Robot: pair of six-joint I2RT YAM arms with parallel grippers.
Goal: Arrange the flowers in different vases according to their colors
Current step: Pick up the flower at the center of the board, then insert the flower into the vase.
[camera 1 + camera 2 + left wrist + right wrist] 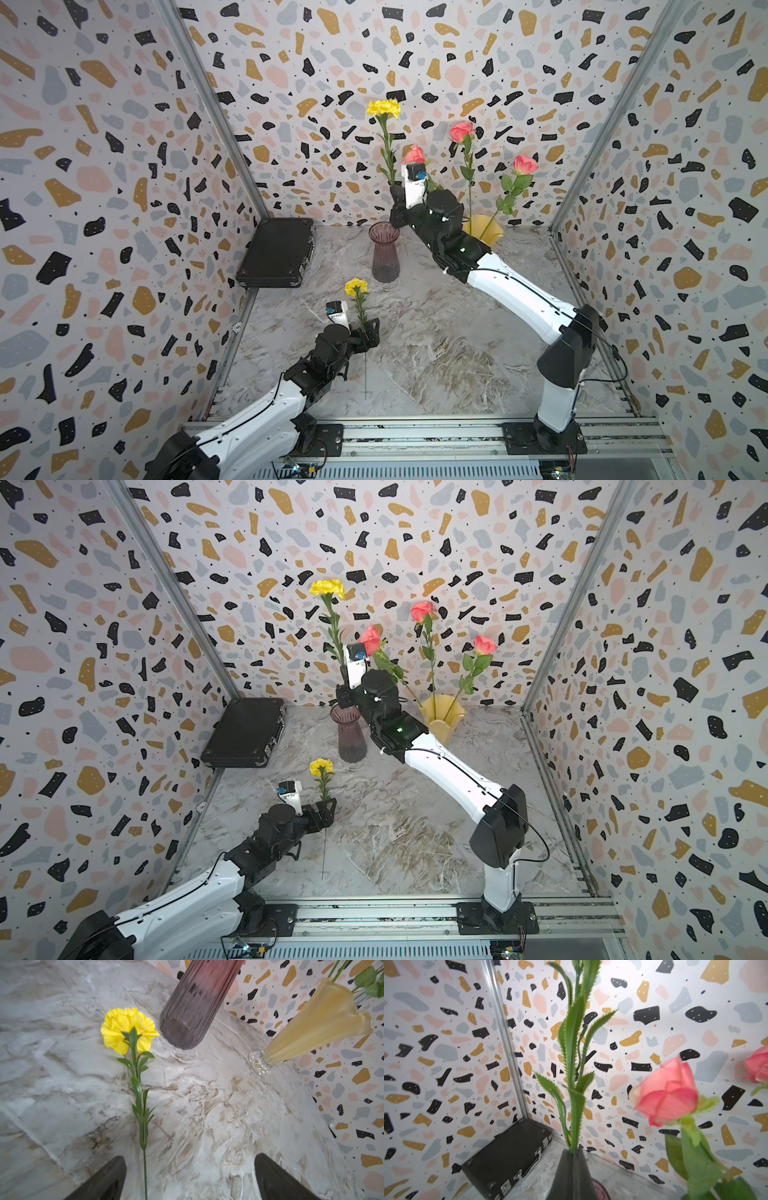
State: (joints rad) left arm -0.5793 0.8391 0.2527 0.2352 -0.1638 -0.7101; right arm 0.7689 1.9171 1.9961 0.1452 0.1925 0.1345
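My right gripper [395, 193] is shut on the green stem of a yellow flower [383, 108] and holds it upright just above the purple ribbed vase [385, 257]. In the right wrist view the fingertips [566, 1159] pinch the leafy stem [575, 1084], with the vase rim partly showing below. Three pink roses [462, 131] stand in the pale yellow vase [488, 232]. A second yellow flower [128, 1028] lies on the marble table. My left gripper [190, 1157] is open over its thin stem, which runs close to one finger.
A flat black hard case [276, 253] lies at the back left against the wall. Terrazzo-patterned walls close in the marble table [436, 353] on three sides. The arms' base rail runs along the front edge.
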